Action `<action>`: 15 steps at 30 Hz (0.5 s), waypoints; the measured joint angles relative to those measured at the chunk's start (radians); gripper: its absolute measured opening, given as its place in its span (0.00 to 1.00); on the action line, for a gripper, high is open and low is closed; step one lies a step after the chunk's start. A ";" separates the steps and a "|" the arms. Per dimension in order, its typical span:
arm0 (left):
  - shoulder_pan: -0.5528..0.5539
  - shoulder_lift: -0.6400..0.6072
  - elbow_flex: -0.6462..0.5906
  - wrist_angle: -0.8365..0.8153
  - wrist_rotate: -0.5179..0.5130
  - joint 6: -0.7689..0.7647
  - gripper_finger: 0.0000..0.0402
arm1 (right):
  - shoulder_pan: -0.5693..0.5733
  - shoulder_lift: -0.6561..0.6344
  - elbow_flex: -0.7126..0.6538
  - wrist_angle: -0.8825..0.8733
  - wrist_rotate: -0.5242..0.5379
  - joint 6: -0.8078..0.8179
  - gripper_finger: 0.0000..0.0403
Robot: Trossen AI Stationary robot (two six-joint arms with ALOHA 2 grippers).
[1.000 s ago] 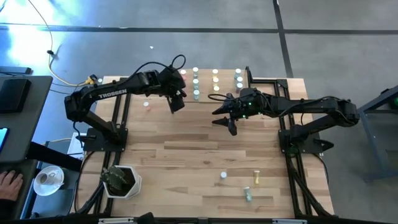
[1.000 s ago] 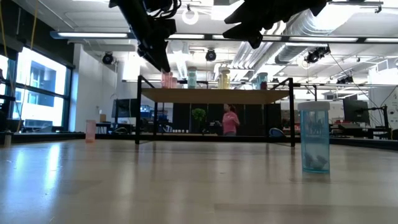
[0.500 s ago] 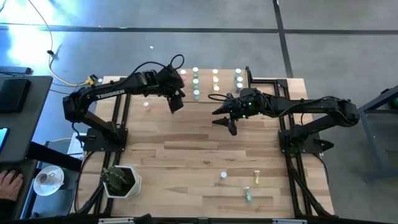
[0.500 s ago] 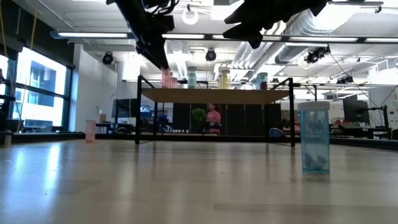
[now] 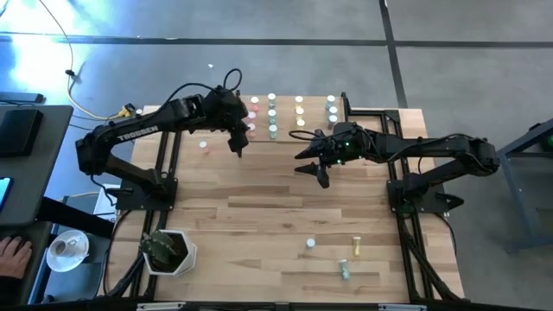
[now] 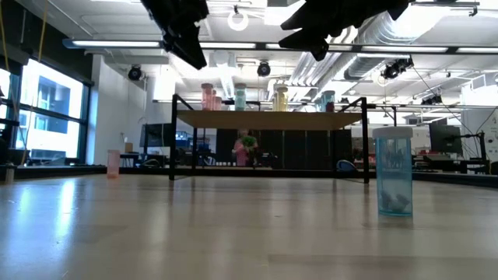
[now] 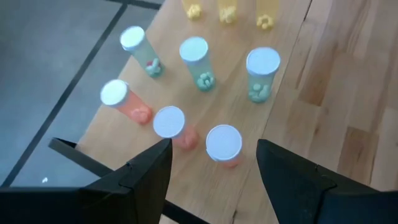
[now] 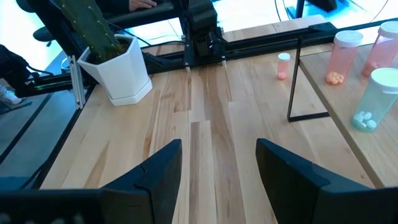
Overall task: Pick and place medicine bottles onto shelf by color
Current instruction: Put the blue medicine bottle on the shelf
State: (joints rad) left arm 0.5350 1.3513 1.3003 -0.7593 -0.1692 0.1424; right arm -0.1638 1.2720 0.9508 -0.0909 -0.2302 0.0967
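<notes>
From above, the small raised light-wood shelf (image 5: 289, 130) on thin black legs sits at the table's far edge, with tiny white-capped medicine bottles (image 5: 272, 117) on it in rows by colour. The left gripper (image 5: 237, 143) hangs over its pink end, jaws spread and empty. The right gripper (image 5: 318, 171) hovers just in front of the shelf, likewise open, nothing held. A pink bottle on the table (image 5: 204, 145) stands left of the shelf; three loose bottles (image 5: 344, 255) (one upright, two apparently tipped) wait near the front edge, with a white hexagonal plant pot (image 5: 170, 252) at front left.

At table level, a blue-grey bottle (image 6: 393, 173) stands close by, the shelf behind it.

The left wrist view looks down on pink and green bottles (image 7: 223, 144) between its own parted fingers (image 7: 149, 174).

The right wrist view shows plank tabletop (image 8: 211, 134) past open fingers (image 8: 163, 168).

These bottles look light, rigid and smooth, easily toppled; pinching mid-body below the cap seems safest.
</notes>
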 joint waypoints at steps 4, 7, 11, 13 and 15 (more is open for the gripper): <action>-0.004 -0.046 0.000 -0.005 0.008 -0.034 0.56 | 0.001 0.000 0.000 -0.014 0.000 0.000 0.49; -0.021 -0.080 0.000 -0.009 0.039 -0.042 0.56 | 0.001 0.000 0.000 -0.040 0.000 0.000 0.49; -0.056 -0.127 -0.003 -0.008 0.096 -0.062 0.56 | 0.001 -0.003 0.000 -0.043 0.000 0.000 0.49; -0.080 -0.148 -0.020 0.004 0.105 -0.071 0.56 | 0.001 -0.013 0.000 -0.042 0.000 0.000 0.49; -0.106 -0.169 -0.053 0.026 0.105 -0.098 0.56 | 0.001 -0.031 0.000 -0.040 0.000 0.000 0.49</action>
State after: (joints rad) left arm 0.4290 1.1823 1.2472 -0.7337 -0.0639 0.0447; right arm -0.1631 1.2406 0.9504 -0.1311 -0.2302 0.0967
